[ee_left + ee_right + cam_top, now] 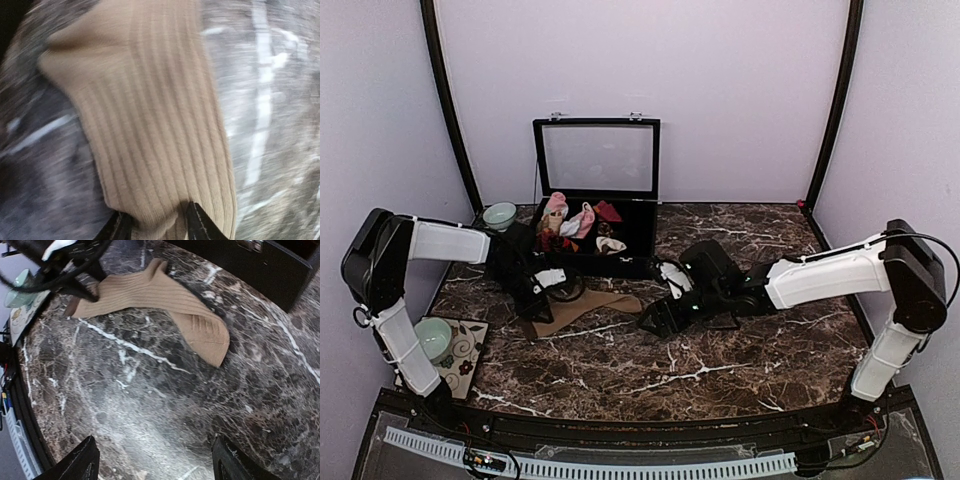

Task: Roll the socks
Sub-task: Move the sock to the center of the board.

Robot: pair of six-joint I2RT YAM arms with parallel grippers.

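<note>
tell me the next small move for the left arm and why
Probably close the left fingers firmly on the tan sock before any rolling: they straddle its edge, their hold looks uncertain, and the sock lies flat on the table.

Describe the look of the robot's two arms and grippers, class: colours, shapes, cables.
Both the left arm and right arm have white tubular links joined by bulky black joints. A thin black cable loops past the right elbow. The left gripper and right gripper are black, each with a white part behind it.
</note>
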